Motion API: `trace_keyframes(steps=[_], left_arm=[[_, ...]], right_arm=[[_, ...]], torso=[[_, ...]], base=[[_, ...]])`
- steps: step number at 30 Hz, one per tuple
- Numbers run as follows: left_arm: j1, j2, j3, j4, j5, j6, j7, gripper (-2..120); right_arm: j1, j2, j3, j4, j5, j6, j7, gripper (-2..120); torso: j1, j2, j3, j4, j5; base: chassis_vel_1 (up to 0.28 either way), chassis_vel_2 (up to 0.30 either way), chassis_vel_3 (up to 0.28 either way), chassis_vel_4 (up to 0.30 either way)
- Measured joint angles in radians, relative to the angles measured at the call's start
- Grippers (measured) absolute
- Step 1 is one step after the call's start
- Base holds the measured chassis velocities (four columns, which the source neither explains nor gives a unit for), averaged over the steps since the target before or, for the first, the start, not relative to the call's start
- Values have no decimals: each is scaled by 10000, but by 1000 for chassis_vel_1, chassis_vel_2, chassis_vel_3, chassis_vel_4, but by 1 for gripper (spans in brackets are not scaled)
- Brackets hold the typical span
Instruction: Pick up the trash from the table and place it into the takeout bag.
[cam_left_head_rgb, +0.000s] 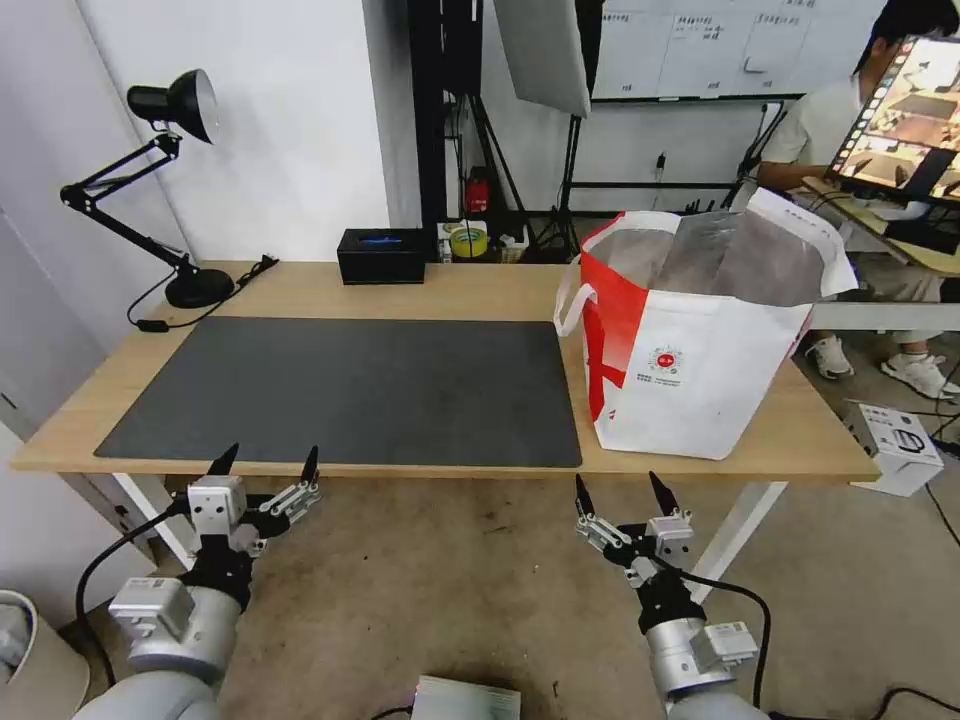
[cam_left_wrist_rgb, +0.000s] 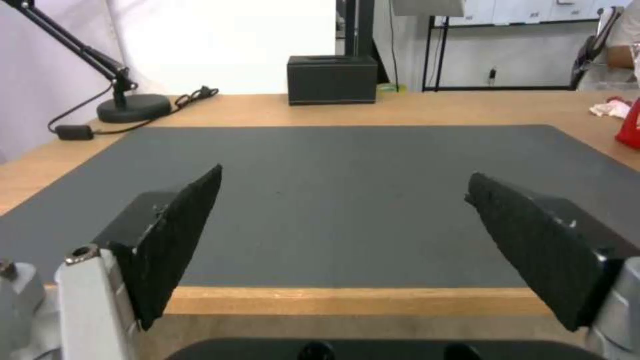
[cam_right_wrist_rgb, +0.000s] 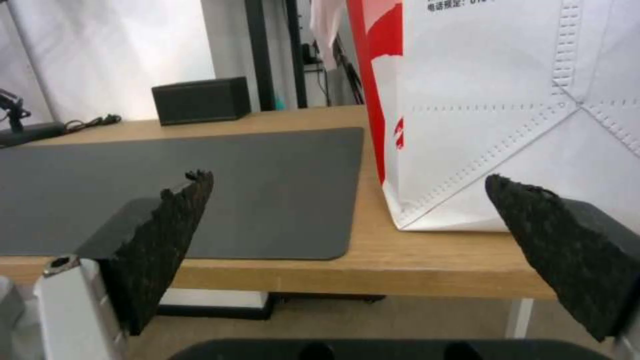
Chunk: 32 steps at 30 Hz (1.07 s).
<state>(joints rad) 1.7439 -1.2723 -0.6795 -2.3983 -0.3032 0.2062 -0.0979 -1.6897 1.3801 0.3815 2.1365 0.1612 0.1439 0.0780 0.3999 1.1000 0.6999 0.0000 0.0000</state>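
The table (cam_left_head_rgb: 470, 292) is light wood with a large dark grey mat (cam_left_head_rgb: 350, 390) that lies bare. The takeout bag (cam_left_head_rgb: 700, 370) stands upright on the table's right end, its mouth open and its silvery lining showing; its white wall (cam_right_wrist_rgb: 507, 100) is close in the right wrist view. The trash is out of view. My left gripper (cam_left_head_rgb: 267, 455) hangs open just in front of the table's front edge, on the left, facing the mat (cam_left_wrist_rgb: 347, 200). My right gripper (cam_left_head_rgb: 617, 482) is open in front of the front edge, near the bag's front left corner. Both hold nothing.
A black tissue box (cam_left_head_rgb: 380, 255) sits at the table's back edge. A black desk lamp (cam_left_head_rgb: 190, 285) with its cable stands at the back left corner. A small white box (cam_left_head_rgb: 900, 440) lies on the floor to the right of the table.
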Motion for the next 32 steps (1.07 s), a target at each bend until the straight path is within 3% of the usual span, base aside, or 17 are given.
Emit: trace_keyframes(steps=[32], left_arm=[[-133,81,154,89,86,-147,80,100]], right_arm=[[0,0,0,0,0,0,0,100]], torso=[[0,-1,0,0,-1]], base=[[0,0,0,0]])
